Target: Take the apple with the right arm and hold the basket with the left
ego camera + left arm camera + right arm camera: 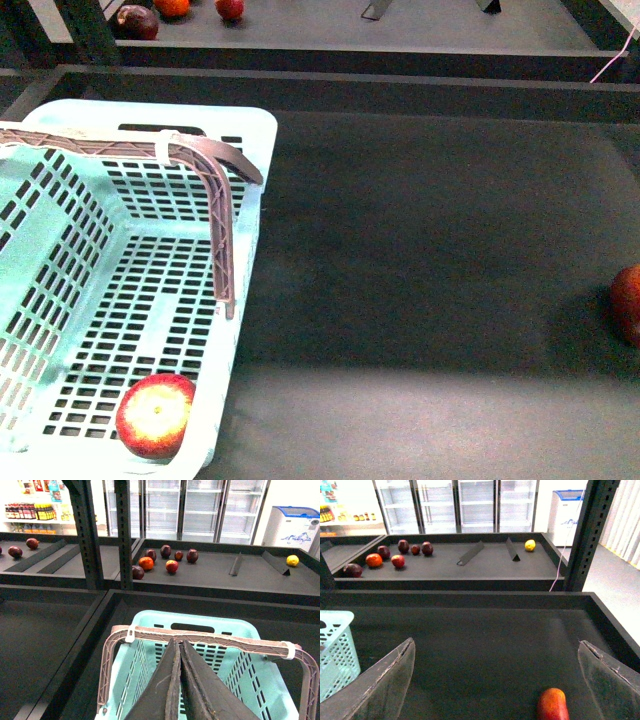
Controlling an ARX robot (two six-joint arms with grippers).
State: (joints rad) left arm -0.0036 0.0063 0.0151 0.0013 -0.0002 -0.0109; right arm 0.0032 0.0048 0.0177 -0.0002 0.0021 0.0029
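The pale turquoise basket (pixel 252 190) stands at the left of the dark shelf, its brown handle (pixel 225 235) swung up over it. The apple (pixel 155 415), red with a yellow blush, lies in the basket's near corner. My left gripper (pixel 178 641) is shut with nothing between its fingers, its tips just below the handle (pixel 210 639) and above the basket (pixel 150 622). My right gripper (pixel 496 645) hangs open over the bare shelf. Below it, nearer its right finger (pixel 605 672), lies a second red apple (pixel 552 705), which shows at the far right edge (pixel 628 303). Neither gripper appears in the front view.
A raised black rim (pixel 400 75) bounds the shelf at the back. The shelf beyond holds several dark and red fruits (pixel 171 566), a yellow lemon (pixel 292 560) and black dividers (pixel 470 554). A metal upright (pixel 87 535) stands at the left, another upright (pixel 585 535) at the right.
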